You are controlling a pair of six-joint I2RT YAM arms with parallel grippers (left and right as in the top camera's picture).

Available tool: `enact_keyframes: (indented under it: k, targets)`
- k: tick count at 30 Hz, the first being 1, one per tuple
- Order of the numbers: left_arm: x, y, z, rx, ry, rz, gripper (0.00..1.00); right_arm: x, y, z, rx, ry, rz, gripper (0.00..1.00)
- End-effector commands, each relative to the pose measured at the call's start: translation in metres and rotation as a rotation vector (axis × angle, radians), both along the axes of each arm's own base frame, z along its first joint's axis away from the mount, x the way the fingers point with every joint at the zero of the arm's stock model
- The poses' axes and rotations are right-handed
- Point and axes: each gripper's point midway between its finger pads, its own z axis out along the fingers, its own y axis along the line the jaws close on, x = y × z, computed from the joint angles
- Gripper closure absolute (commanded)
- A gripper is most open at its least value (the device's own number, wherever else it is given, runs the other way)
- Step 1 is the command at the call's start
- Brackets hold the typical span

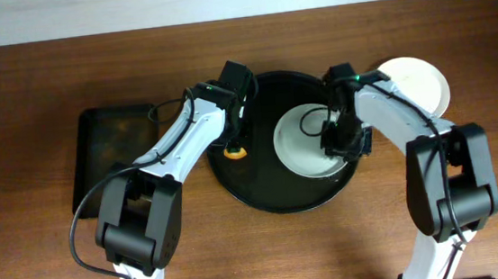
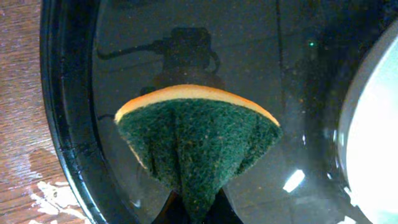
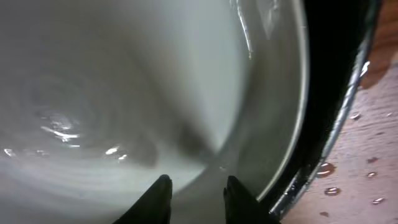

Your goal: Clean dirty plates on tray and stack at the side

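Note:
The round black tray (image 1: pixel 262 188) sits mid-table. One white plate (image 1: pixel 302 144) lies on its right half and looks wet and free of sauce in the right wrist view (image 3: pixel 124 93). A second white plate (image 1: pixel 418 84) lies off the tray at the back right; I cannot tell if another is under it. My left gripper (image 1: pixel 234 133) is shut on an orange-and-green sponge (image 1: pixel 235 152), held just over the tray's left side, green side up (image 2: pixel 199 143). My right gripper (image 1: pixel 339 141) is partly open, fingers (image 3: pixel 198 190) just above the plate's right inner rim.
A smaller rectangular black tray (image 1: pixel 110 156) lies on the left of the wooden table. Water drops sit on the table (image 3: pixel 373 155) beside the round tray's rim (image 3: pixel 339 118). The plate's edge shows at the right of the left wrist view (image 2: pixel 373 137).

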Motion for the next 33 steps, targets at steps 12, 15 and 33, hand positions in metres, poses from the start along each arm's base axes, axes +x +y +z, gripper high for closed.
enact_keyframes:
  k: [12,15,33]
  targets:
    - [0.007,-0.002,0.019,-0.026,-0.043,-0.026,1.00,0.008,-0.011,0.043,-0.052,-0.070,-0.034,0.65]
    - [0.007,-0.002,0.019,-0.026,-0.044,-0.027,1.00,-0.002,-0.020,0.032,-0.103,-0.042,-0.085,0.66]
    - [0.007,-0.002,0.019,-0.025,-0.043,-0.031,1.00,-0.007,-0.020,-0.009,-0.100,-0.078,-0.215,0.77]
